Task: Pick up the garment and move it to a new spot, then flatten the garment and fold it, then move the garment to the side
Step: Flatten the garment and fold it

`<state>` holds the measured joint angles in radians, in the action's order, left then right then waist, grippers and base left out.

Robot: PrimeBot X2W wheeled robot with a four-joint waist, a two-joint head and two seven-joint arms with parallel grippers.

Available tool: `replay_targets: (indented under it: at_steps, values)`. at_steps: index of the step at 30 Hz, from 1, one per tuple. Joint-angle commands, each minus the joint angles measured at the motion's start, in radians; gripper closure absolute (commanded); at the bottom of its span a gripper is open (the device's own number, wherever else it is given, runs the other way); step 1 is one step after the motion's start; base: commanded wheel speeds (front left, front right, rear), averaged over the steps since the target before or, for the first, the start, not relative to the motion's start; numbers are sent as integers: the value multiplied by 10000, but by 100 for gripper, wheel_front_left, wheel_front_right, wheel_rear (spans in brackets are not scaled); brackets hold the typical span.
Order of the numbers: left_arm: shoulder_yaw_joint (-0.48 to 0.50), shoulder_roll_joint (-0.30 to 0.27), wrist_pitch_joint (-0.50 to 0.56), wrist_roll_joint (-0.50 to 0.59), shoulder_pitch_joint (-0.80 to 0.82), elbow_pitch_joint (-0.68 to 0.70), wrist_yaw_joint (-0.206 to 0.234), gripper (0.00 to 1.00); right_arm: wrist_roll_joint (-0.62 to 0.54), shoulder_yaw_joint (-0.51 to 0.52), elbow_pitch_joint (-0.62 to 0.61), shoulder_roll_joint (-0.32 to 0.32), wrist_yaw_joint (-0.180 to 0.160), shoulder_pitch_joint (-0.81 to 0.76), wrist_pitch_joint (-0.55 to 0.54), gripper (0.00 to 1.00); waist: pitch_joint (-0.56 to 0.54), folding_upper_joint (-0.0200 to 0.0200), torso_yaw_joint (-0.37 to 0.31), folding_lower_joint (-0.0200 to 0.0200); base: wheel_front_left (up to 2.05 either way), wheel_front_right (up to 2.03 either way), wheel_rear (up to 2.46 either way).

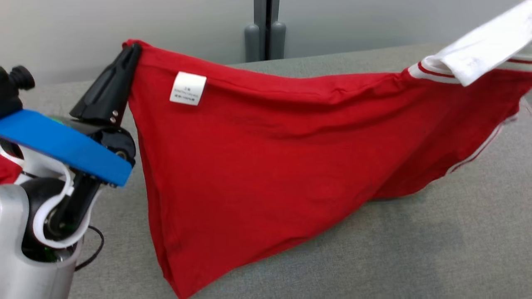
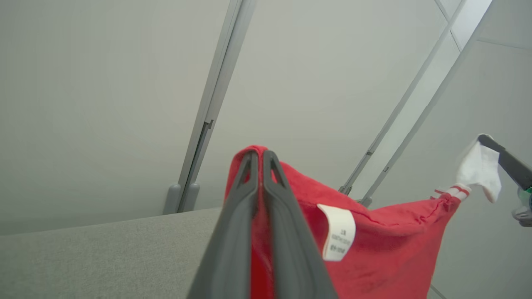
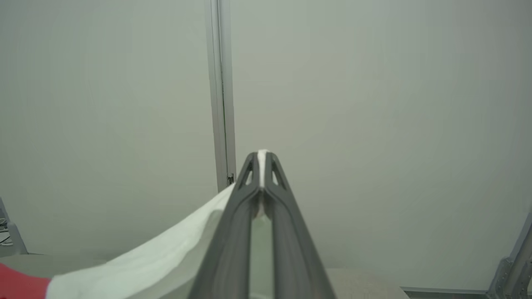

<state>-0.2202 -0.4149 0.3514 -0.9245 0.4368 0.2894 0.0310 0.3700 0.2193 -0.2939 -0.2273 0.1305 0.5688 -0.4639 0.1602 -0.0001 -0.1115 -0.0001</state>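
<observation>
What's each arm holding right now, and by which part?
Both hold the red garment: left gripper pinches its red top corner near the white label; right gripper pinches its white section.

We hold our left gripper [image 1: 132, 49] raised, fingers slanting up, pressed together on a corner of the garment [image 1: 249, 166]; our right gripper [image 3: 262, 155] pinches its white edge likewise.

matt red cloth garment [image 1: 257, 166], smooth white fabric label [image 1: 188, 88] just beside the matt black plastic left gripper [image 1: 133, 47], rough grey woven tabletop [image 1: 415, 249] beneath it
</observation>
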Motion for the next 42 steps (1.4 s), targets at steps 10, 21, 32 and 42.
replay_targets:
  at_steps: [10, 21, 32, 42]
  values:
    - [35, -470, -492, 1355, 3548, -2788, -327, 100, -11, -978, 3666, 404, 3, 3932, 1575, 100, 1809, 1, -336, 1, 0, 0, 0]
    - [118, 344, -3105, 2409, 7120, -5421, -872, 100, -526, -1345, 6332, 117, 3, 7576, 5459, 100, 2326, 1, -375, 1, 0, 0, 0]
    - [-828, 441, -4446, 2091, 4877, -6635, -1566, 100, 481, -2500, 6719, -271, 3, 4368, 4984, 100, 2332, 1, -263, 1, 0, 0, 0]
    - [-2063, 262, -4311, 1297, 178, -6881, -1586, 100, 273, -1504, 4858, -187, 3, -2334, 1052, 100, 1138, 1, -139, 1, 0, 0, 0]
